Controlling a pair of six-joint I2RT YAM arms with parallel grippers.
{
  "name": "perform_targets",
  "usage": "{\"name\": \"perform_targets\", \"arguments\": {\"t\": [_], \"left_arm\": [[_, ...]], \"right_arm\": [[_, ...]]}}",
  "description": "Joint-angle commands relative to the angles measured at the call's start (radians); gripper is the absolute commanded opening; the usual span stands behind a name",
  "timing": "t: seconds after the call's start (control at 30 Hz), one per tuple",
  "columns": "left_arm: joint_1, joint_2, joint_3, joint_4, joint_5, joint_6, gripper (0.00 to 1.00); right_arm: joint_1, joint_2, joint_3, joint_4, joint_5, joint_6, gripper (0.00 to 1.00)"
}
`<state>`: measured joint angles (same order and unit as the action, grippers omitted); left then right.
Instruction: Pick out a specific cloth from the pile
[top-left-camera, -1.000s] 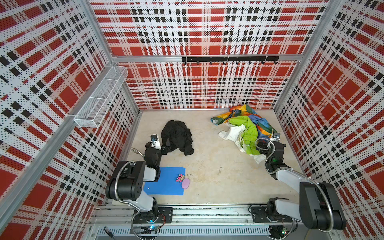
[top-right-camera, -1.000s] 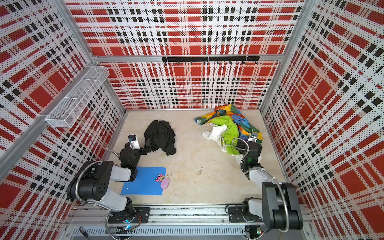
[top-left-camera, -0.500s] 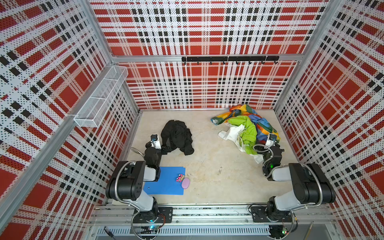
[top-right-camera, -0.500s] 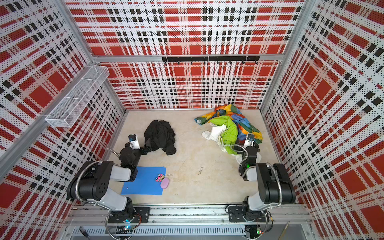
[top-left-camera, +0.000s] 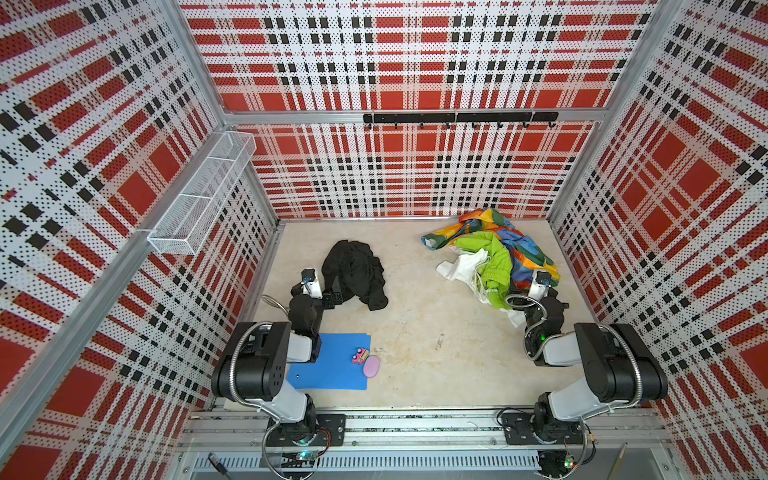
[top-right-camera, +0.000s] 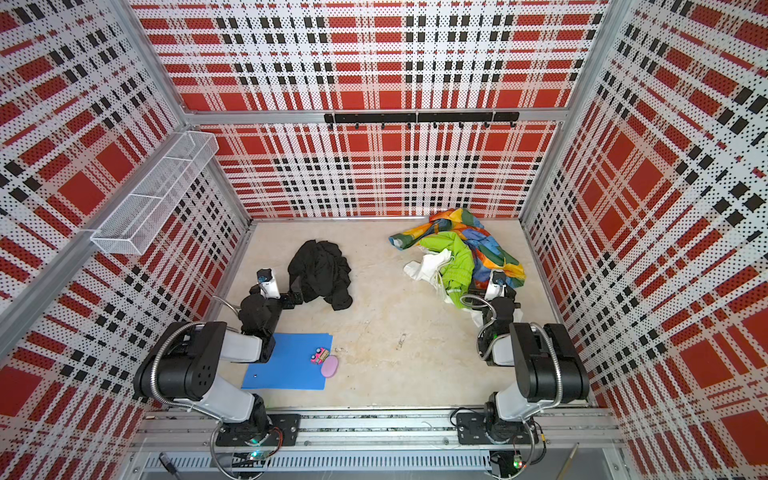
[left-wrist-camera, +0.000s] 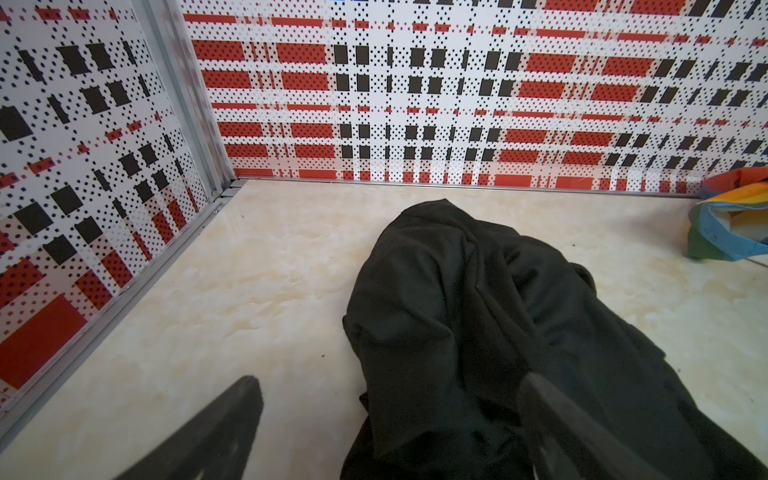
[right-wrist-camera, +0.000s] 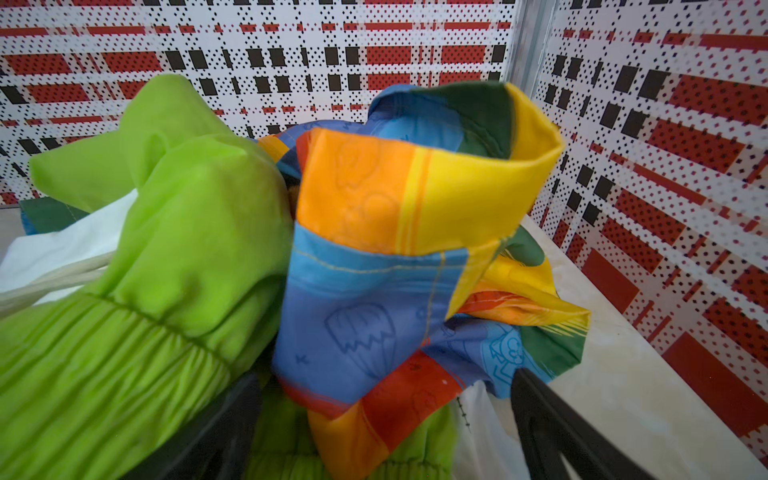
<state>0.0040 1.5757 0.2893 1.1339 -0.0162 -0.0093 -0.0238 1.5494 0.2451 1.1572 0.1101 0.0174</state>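
plain black soft cloth (top-left-camera: 354, 274): crumpled near table's (top-left-camera: 415, 332) left edge | mixed-colour cloth pile (top-left-camera: 494, 249): far right corner | left gripper (left-wrist-camera: 388, 380): spread, touching cloth | right gripper (right-wrist-camera: 384, 380): spread, among pile | flat blue folder (top-left-camera: 328, 368): front left

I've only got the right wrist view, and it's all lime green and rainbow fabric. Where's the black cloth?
Observer: The black cloth lies alone on the floor, apart from the pile, on the left arm's side.
Operator: Is the left gripper holding it?
Observer: No. The left gripper is open at the cloth's near edge, with one finger over bare floor.
Operator: Anything else on that side?
Observer: A blue folder lies flat near the left arm's base.
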Motion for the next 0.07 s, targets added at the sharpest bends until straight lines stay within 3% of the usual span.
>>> {"name": "perform_targets", "arguments": {"t": [0.0, 0.03], "left_arm": [[-0.003, -0.002, 0.016, 0.017, 0.001, 0.010, 0.99], [-0.002, -0.002, 0.016, 0.017, 0.003, 0.012, 0.99]], "right_arm": [[0.000, 0.005, 0.013, 0.067, -0.007, -0.013, 1.00], [0.002, 0.006, 0.011, 0.071, -0.008, -0.013, 1.00]]}}
